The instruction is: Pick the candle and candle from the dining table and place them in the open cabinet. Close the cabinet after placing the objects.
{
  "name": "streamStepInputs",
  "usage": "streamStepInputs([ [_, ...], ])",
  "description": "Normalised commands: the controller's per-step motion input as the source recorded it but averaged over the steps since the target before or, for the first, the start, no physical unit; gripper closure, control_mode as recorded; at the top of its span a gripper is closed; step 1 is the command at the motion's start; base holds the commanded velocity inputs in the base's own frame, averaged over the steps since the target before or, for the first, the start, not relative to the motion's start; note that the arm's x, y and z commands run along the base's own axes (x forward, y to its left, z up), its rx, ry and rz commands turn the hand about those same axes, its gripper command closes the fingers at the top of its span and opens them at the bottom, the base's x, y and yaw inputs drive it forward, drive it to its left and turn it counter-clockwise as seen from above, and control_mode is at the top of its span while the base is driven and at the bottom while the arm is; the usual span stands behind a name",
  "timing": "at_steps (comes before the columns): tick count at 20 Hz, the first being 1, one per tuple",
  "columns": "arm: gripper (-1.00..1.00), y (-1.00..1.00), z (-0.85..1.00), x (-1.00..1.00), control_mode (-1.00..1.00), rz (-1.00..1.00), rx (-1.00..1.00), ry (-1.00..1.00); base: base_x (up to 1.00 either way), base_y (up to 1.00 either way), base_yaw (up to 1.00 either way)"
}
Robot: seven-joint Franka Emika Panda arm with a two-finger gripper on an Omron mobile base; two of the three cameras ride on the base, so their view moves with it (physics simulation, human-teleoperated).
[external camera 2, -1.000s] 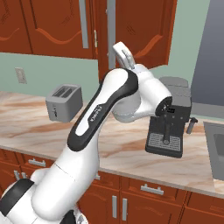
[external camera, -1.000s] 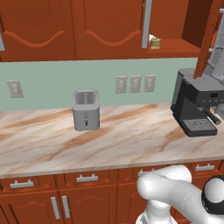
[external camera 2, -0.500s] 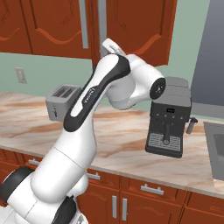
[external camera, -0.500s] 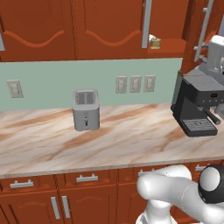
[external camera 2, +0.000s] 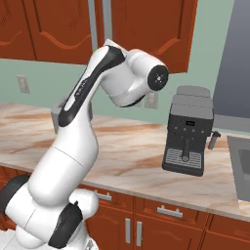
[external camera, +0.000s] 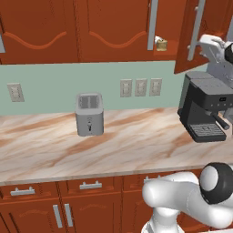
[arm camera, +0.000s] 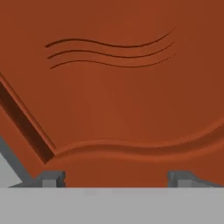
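Two finger tips of the hand (arm camera: 116, 178) stand well apart at the bottom of the hand view, nothing between them, pressed close to the arched panel of a reddish-brown cabinet door (arm camera: 113, 87). In the left base view that open door (external camera: 200, 32) hangs at the upper right of the frame, with the arm's white wrist just beside its right edge. Inside the cabinet (external camera: 113, 27), in the gap left of the open door, a small tan-yellow candle (external camera: 161, 44) sits on the shelf near the top centre-right; beside it to the left shows a pale scrap that is too small to identify. A long silver bar handle (external camera: 153, 23) runs down the closed door just left of the candle. On the marble bench (external camera: 113, 145) below, a grey toaster (external camera: 89, 113) stands left of centre and a black coffee machine (external camera: 205, 109) at the right edge. Three wall outlets (external camera: 140, 87) sit on the pale green wall between them. In the right base view the white arm (external camera 2: 97, 107) arcs up from the lower left toward the cabinet door (external camera 2: 151, 29) at the top, with the coffee machine (external camera 2: 189, 131) at centre right.
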Motion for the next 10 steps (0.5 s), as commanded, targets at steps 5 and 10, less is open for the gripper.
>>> streamStepInputs([
  [5,-1.0,0.53,-0.07,0.34,-1.0,-0.16,-0.24,-0.03,0.0,0.0,0.0],
  [10,-1.0,0.47,-0.06,0.38,-1.0,-0.16,-0.24,-0.03,0.0,0.0,0.0],
])
